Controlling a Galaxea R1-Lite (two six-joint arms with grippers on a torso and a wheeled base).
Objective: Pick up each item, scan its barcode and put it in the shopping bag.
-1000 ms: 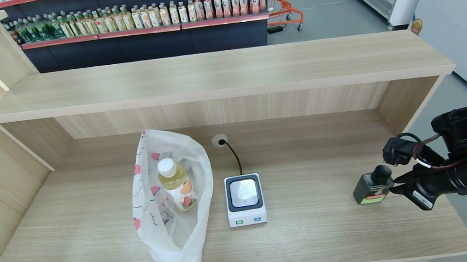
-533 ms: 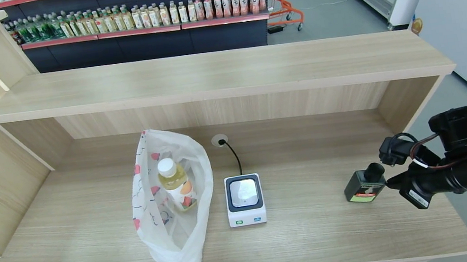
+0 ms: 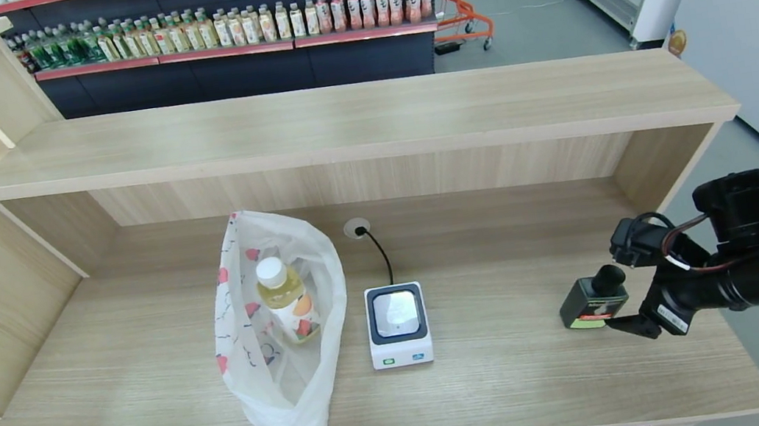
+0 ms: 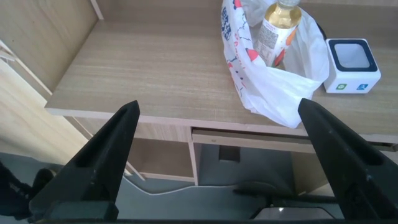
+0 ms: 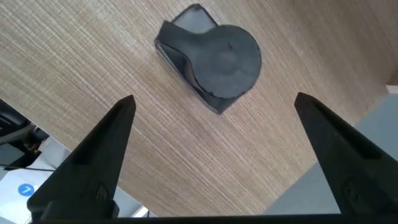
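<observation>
Holding the right tool (image 5: 214,102) spread wide, with the upright dark bottle (image 5: 211,59) standing just ahead, centred in its opening.

Matt wood-grain counter (image 3: 522,379), thin translucent plastic shopping bag (image 3: 259,386)

Right gripper (image 5: 214,102) spread wide — left gripper (image 4: 217,107) too

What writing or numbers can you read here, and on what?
No text is readable.
Label on the drink bottle in the shopping bag: too small.
Label on the small dark bottle: blurred.
Marks on the barcode scanner: too small.
Labels on the shelf bottles: too small.
</observation>
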